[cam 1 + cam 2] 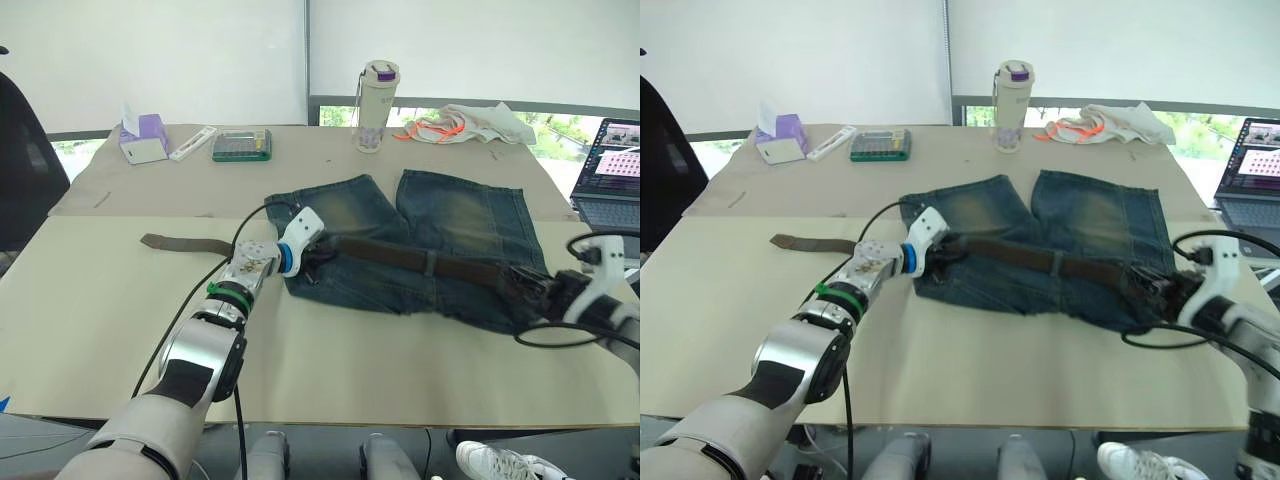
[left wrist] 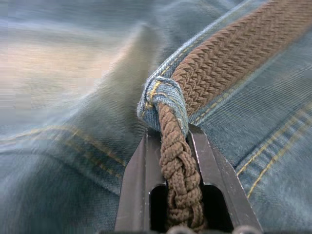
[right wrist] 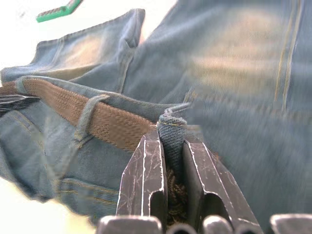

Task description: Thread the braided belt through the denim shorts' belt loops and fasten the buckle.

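Dark blue faded denim shorts (image 1: pixel 440 235) lie flat on the beige table (image 1: pixel 90 330), with the brown braided belt (image 1: pixel 400 257) running along the waistband and its free tail trailing left onto the table. Left gripper (image 2: pixel 178 146) is clamped on the belt at a blue denim belt loop (image 2: pixel 163 100) on the shorts' left end. Right gripper (image 3: pixel 170 141) is closed on the belt and the denim loop around it at the waistband's right end.

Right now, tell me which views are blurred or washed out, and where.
Left wrist view: the braided belt and the belt loop around it are sharp; the denim shorts behind go soft. Right wrist view: the near loop is fairly clear, the far denim smears, and the upper left corner is washed out white. Eye views: evenly lit, with bright windows behind the bottle.
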